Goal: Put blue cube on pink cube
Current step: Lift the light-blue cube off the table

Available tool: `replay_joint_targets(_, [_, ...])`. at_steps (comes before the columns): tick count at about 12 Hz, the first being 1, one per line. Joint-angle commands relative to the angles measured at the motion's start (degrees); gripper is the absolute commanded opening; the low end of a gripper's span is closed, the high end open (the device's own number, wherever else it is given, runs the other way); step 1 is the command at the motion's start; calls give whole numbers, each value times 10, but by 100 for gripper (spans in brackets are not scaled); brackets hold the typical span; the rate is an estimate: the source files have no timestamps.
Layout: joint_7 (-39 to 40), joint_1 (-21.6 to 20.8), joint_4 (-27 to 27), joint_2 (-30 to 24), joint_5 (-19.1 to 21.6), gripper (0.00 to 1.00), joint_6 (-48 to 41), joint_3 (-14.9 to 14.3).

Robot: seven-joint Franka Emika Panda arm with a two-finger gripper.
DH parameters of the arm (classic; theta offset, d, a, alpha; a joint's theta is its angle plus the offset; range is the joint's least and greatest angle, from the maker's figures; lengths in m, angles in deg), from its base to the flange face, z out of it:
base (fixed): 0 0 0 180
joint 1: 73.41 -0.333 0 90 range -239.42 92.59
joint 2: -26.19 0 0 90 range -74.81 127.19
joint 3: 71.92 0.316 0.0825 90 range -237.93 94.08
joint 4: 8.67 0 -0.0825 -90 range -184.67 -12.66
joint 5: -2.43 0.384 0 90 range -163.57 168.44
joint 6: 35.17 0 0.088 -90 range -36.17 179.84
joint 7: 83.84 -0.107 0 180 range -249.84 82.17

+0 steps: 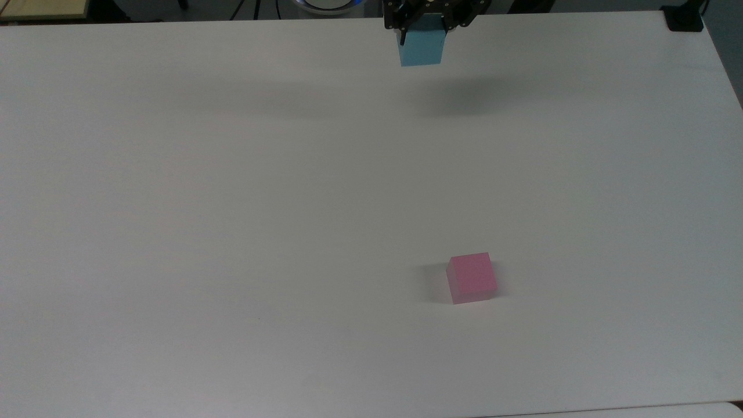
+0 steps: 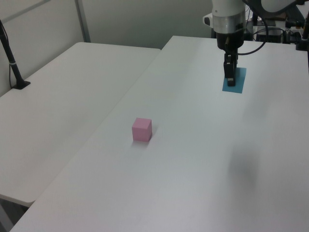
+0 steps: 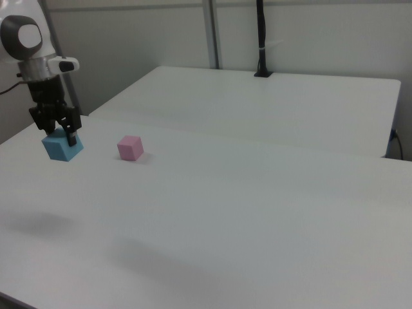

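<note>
The blue cube hangs well above the white table, held between the black fingers of my gripper, which is shut on it. In the left view the blue cube floats high over the table with the gripper clamped on it; in the right view the blue cube hangs under the gripper. The pink cube rests on the table far from the blue one, toward the top view's lower right. It also sits on the table in the left view and the right view.
A second white table adjoins at the left view's left, with a black post clamped to it. The cube's shadow falls on the table. A black clamp sits at the top view's upper right corner.
</note>
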Motion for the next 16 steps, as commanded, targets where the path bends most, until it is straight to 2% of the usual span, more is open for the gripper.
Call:
replay_joint_targets(1, [8,4,116,74,8,42,-14,-2])
replay_joint_targets(5, [7,6,253,194,-7,42,-3,-8])
replay_joint_targets(9, [-13,7,271,241,-9,42,73,-10])
replay_joint_targets(10, [-13,6,306,261,-9,42,77,-10])
replay_joint_targets(11, [-14,7,318,280,-9,42,85,-10])
replay_joint_targets(16, [-27,4,331,321,-18,42,173,-14])
